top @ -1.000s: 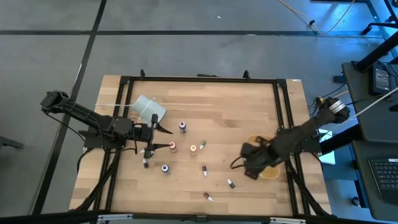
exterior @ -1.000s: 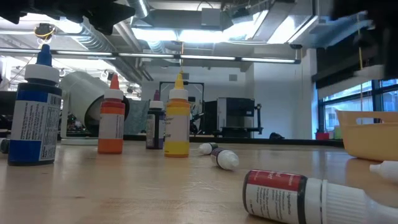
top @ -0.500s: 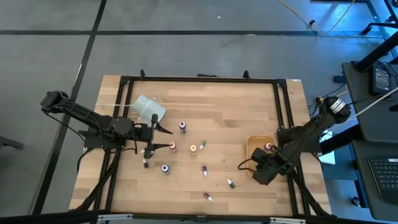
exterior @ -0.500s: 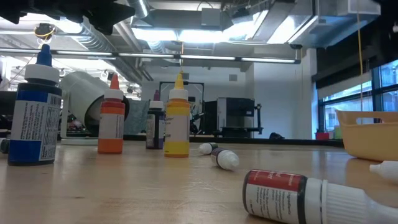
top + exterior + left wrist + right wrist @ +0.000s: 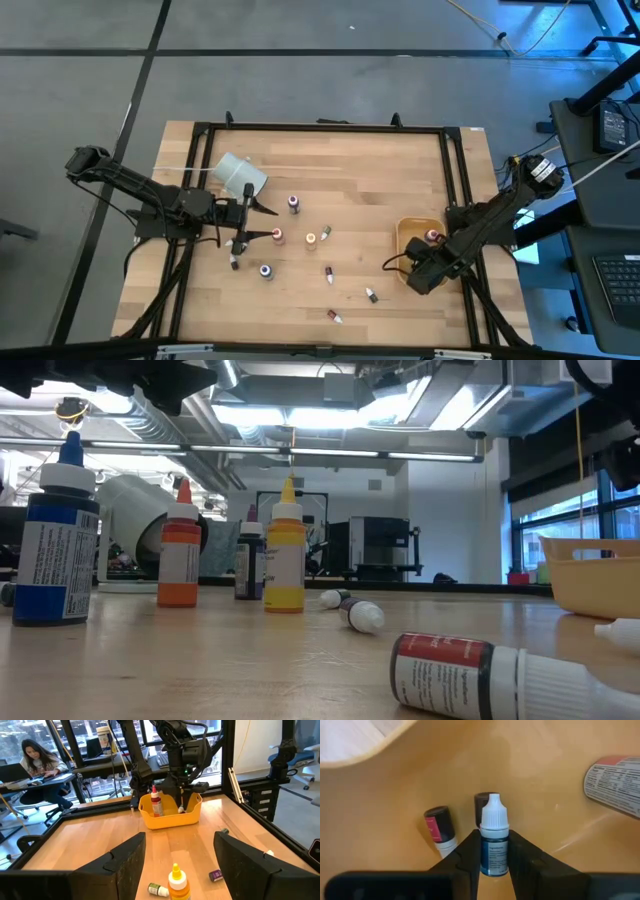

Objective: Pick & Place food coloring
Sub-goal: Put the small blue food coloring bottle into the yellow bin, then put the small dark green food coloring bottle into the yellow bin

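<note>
The right pincer (image 5: pixel 494 857) hangs over the yellow tray (image 5: pixel 410 232) at the right side of the worktop (image 5: pixel 360 170), its fingers (image 5: pixel 470 851) closed on a small blue bottle (image 5: pixel 494 842) with a white cap, held tipped over just above the tray floor. Beneath it in the tray lie a dark bottle with a pink label (image 5: pixel 439 827) and part of a larger labelled bottle (image 5: pixel 614 782). The left pincer (image 5: pixel 177 852) waits at the left side of the worktop with its fingers spread wide and nothing between them, a yellow bottle (image 5: pixel 176 882) standing just ahead of it. The remaining food coloring bottles are scattered across the middle of the worktop: an orange one (image 5: pixel 180 550), a big blue one (image 5: pixel 55 545) and a yellow one standing, and a red-labelled one (image 5: pixel 470 675) lying on its side. A white cup (image 5: pixel 241 174) lies tipped near the left arm. A person sits at a desk in the room beyond.
</note>
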`<state>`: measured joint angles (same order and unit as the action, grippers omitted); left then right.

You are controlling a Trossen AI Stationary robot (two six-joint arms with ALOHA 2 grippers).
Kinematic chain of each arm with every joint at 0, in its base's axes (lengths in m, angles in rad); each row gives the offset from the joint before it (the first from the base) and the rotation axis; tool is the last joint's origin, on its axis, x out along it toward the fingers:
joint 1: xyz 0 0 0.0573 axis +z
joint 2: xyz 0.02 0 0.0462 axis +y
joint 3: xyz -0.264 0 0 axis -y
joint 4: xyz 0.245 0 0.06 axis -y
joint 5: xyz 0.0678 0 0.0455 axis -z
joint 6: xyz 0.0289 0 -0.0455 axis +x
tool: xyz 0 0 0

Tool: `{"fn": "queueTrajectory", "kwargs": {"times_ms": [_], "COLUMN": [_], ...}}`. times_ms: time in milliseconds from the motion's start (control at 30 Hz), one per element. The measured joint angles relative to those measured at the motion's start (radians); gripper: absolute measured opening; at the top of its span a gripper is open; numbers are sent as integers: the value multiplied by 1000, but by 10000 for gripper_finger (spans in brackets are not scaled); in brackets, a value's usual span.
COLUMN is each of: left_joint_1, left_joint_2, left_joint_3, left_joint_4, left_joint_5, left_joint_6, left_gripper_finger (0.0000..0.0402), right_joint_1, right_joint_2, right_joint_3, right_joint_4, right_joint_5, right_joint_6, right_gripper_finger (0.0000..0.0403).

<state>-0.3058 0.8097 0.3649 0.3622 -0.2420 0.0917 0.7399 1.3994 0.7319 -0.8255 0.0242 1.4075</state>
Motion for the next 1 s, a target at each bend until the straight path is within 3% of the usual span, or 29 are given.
{"fn": "queueTrajectory", "kwargs": {"times_ms": [333, 467, 667, 767, 1000], "left_joint_1": [0, 0, 0, 0, 0], "left_joint_2": [0, 0, 0, 0, 0], "left_joint_3": [0, 0, 0, 0, 0], "left_joint_4": [0, 0, 0, 0, 0], "left_joint_5": [0, 0, 0, 0, 0], "left_joint_6": [0, 0, 0, 0, 0], "left_gripper_finger": [227, 230, 227, 227, 230], "right_joint_1": [0, 0, 0, -8, -52], "right_joint_2": [-1, -17, -27, -27, -14], "right_joint_3": [0, 47, 228, 310, 360], "right_joint_4": [-5, -89, -232, -177, 167], "right_joint_5": [-1, 6, 212, 268, 237], "right_joint_6": [-1, 6, -15, -102, -391], "right_gripper_finger": [159, 172, 173, 171, 170]}}
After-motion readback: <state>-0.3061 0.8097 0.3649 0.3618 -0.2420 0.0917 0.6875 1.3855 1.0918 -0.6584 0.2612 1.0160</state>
